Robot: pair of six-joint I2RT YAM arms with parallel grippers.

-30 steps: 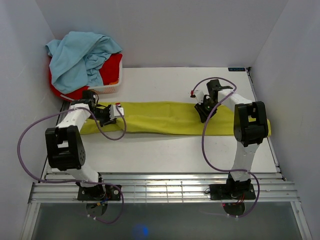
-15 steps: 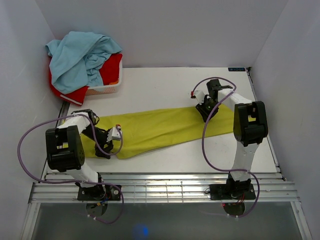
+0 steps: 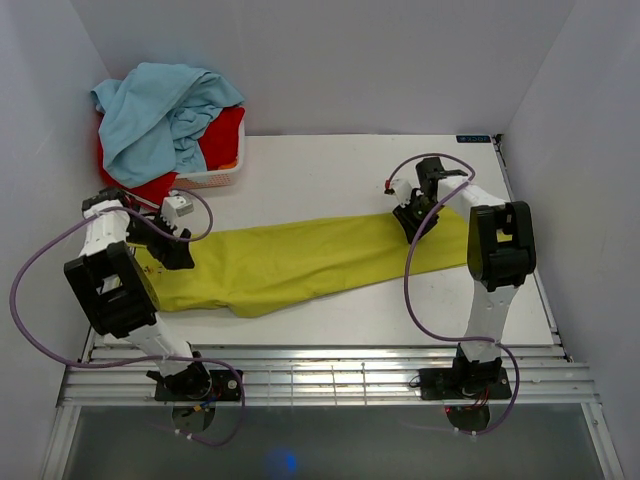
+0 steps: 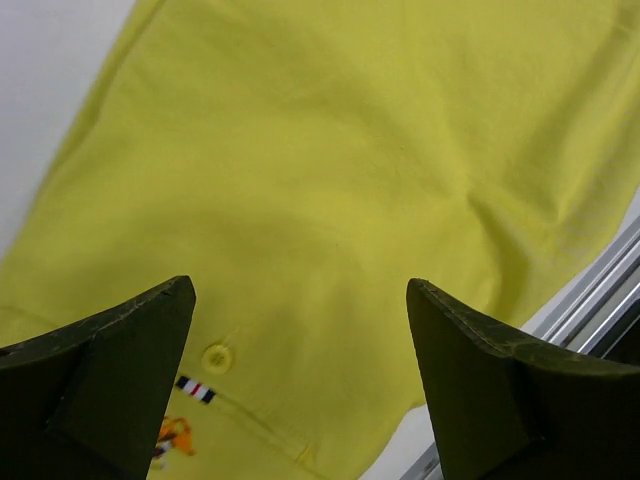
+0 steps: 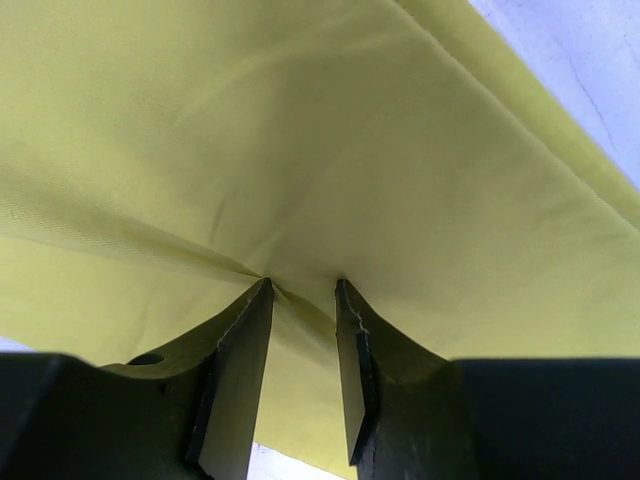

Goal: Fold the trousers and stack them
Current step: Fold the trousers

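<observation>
The yellow-green trousers [image 3: 300,260] lie flat and slanted across the table, waist end at the near left. My left gripper [image 3: 168,248] hovers over that waist end, open wide with nothing between its fingers. In the left wrist view the gripper [image 4: 300,290] looks down on the waistband button [image 4: 217,357] and the small striped label [image 4: 195,389]. My right gripper [image 3: 411,218] sits on the leg end at the right. In the right wrist view that gripper [image 5: 300,288] is partly open on the trousers [image 5: 330,130], and creases fan out from its fingertips.
A white basket [image 3: 215,179] at the back left holds a light blue garment [image 3: 160,110] over a red one [image 3: 226,136]. Metal rails [image 3: 320,370] run along the near edge, close to the waist end. White walls close in both sides.
My left gripper opened, let go of the waist end and pulled back to the far left. The waist end had been dragged nearer and now lies flat. The right gripper stayed put.
</observation>
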